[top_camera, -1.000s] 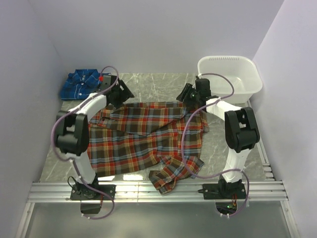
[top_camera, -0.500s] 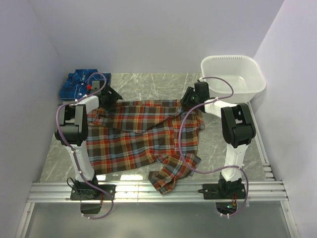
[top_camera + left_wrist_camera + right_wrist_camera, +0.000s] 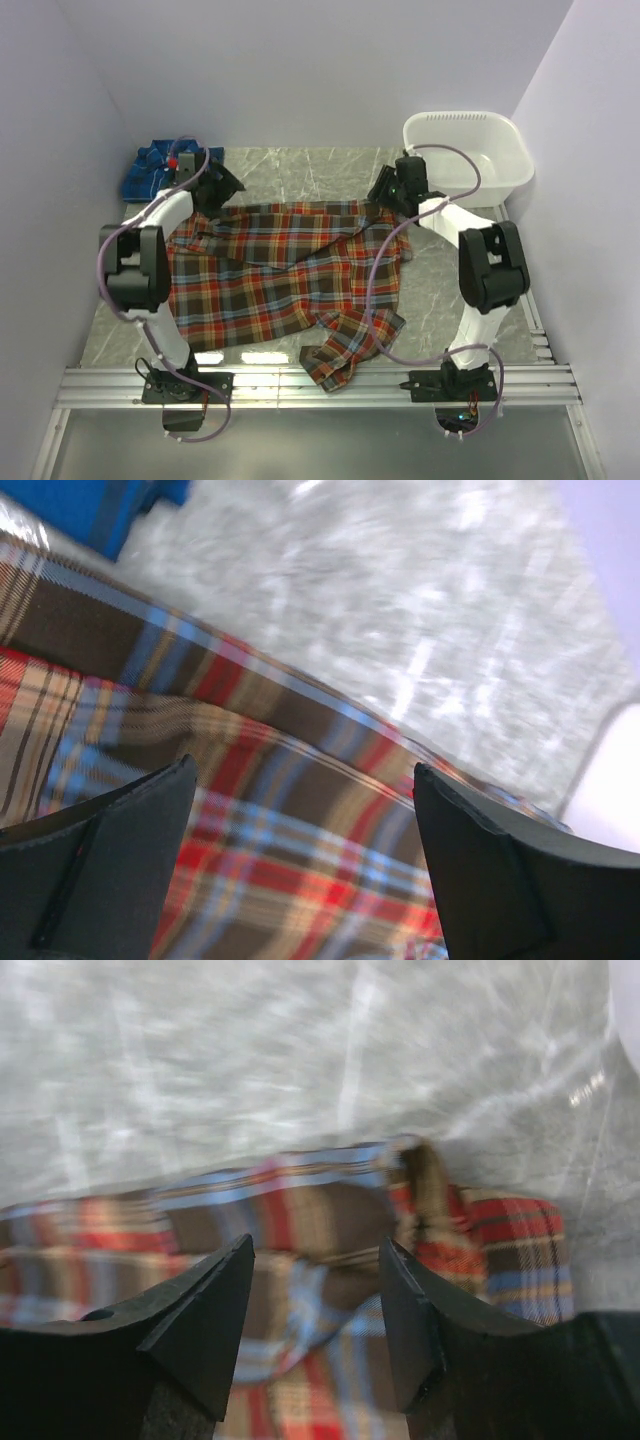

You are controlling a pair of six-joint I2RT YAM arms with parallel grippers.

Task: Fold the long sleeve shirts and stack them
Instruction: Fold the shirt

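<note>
Shifted sideways: left fingers [image 3: 110, 870], right fingers [image 3: 190, 1320] apart over red-orange shirt [image 3: 280, 285]

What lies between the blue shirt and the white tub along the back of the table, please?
Bare marble tabletop, as the top view shows; the left gripper and right gripper intrude at either end.

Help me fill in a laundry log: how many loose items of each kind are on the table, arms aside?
red-orange plaid shirt: 1
blue plaid shirt: 1
white plastic tub: 1
Total: 3
</note>
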